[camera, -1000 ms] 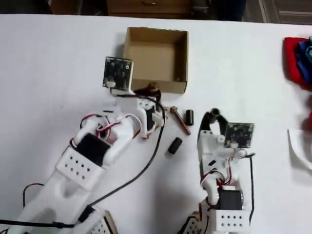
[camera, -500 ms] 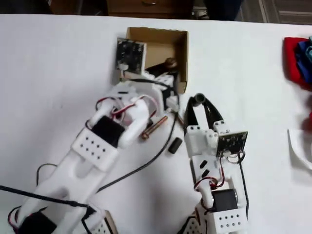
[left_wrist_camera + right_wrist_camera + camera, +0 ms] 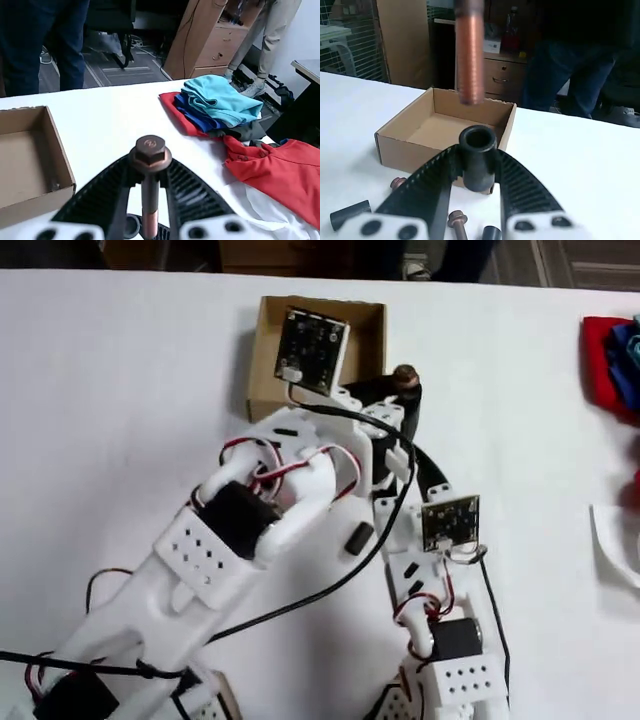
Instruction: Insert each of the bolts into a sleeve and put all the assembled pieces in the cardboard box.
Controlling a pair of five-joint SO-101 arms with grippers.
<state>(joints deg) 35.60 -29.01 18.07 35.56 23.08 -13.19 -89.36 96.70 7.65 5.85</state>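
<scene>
While the cardboard box (image 3: 262, 350) sits open on the white table (image 3: 120, 390), the left claw (image 3: 150, 167) hangs just off its right wall, near the front corner. This claw is clamped tight on a copper bolt (image 3: 151, 149), gripping it right under the hex head. The shank hangs straight down between the black fingers (image 3: 102, 192).

Directly beneath sits the right claw (image 3: 479, 161), closed around a black sleeve (image 3: 479, 145) that stands upright with its open mouth facing up. The bolt's lower end hangs just above that mouth, apart from it and not quite centred over the hole. The box lies just behind both claws.

Down on the table under the right claw are the loose parts: one spare sleeve (image 3: 350, 214) lying on its side, a bolt head (image 3: 397, 183) near the box wall, a second bolt (image 3: 456, 220) and another sleeve (image 3: 491, 234) between the fingers' bases.

Well off to the right of both claws is a stack of folded cloths (image 3: 220, 102), blue over red.
</scene>
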